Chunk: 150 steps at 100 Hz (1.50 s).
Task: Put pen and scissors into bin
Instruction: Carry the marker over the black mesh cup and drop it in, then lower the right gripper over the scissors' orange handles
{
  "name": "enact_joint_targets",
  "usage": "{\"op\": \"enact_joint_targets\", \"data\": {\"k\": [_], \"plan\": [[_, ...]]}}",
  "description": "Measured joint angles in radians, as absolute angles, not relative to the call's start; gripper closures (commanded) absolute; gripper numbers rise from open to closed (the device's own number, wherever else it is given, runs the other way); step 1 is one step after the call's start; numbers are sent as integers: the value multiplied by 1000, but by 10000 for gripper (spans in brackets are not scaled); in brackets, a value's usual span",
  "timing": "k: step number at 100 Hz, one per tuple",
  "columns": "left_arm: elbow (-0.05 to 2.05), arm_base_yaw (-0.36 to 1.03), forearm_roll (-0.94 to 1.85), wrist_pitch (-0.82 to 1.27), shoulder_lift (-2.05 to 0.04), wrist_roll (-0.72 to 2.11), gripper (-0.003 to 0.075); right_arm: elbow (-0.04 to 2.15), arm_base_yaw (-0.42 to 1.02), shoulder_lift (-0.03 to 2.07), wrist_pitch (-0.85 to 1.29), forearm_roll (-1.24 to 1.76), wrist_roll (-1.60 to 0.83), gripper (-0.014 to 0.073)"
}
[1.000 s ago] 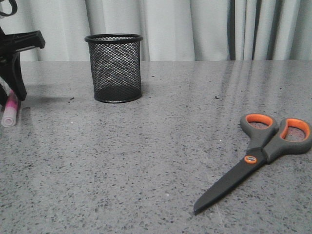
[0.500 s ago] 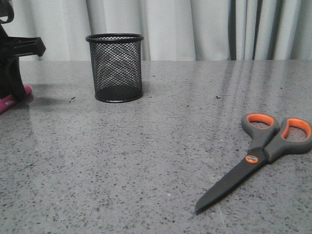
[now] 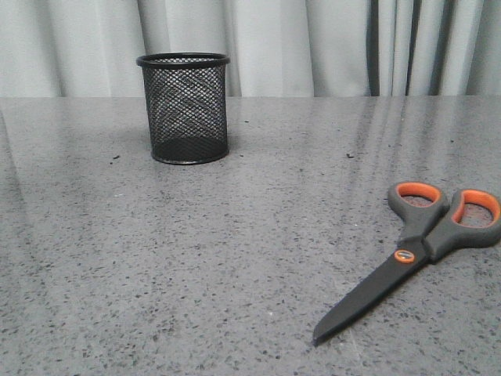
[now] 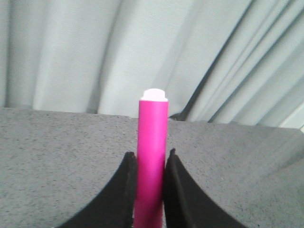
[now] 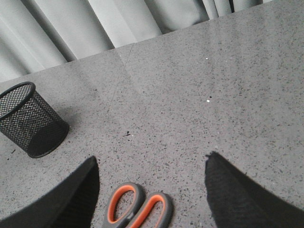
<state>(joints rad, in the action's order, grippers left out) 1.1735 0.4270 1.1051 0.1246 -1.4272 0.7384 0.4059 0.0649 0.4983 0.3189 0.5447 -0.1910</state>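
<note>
The black mesh bin [image 3: 184, 108] stands upright at the back left of the grey table; it also shows in the right wrist view [image 5: 29, 120]. The scissors [image 3: 412, 250] lie flat at the front right, shut, handles to the right. In the right wrist view their orange-lined loops [image 5: 139, 210] lie between the wide-open fingers of my right gripper [image 5: 152, 164], which is empty and above them. My left gripper [image 4: 150, 154] is shut on the pink pen [image 4: 152, 147], white end cap pointing away from the wrist. Neither gripper shows in the front view.
Grey pleated curtains [image 3: 313, 43] hang behind the table's far edge. The speckled grey tabletop [image 3: 196, 251] stretches between the bin and the scissors.
My left gripper, at the front view's left edge, has taken the pink pen off the table and moved out of that view with it. The bin and scissors have not moved.
</note>
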Motion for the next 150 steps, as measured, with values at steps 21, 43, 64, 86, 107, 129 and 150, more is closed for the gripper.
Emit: {"op": "enact_joint_targets", "data": {"k": [21, 43, 64, 86, 107, 129, 150], "plan": [[1174, 509, 1138, 36, -1512, 777, 738, 406, 65, 507, 315, 545, -191, 160], [1182, 532, 1142, -32, -1577, 777, 738, 406, 65, 507, 313, 545, -191, 160], [1205, 545, 1123, -69, -1645, 777, 738, 406, 65, 507, 296, 545, -191, 160], [1207, 562, 1078, -85, -1678, 779, 735, 406, 65, 507, 294, 545, -191, 160], [1207, 563, 1029, -90, -1680, 779, 435, 406, 65, 507, 294, 545, -191, 160], [1207, 563, 1023, -87, -1639, 781, 218, 408, 65, 507, 304, 545, -202, 160], [1207, 565, 1018, -65, -1462, 781, 218, 570, 65, 537, 422, 542, -263, 177]]}}
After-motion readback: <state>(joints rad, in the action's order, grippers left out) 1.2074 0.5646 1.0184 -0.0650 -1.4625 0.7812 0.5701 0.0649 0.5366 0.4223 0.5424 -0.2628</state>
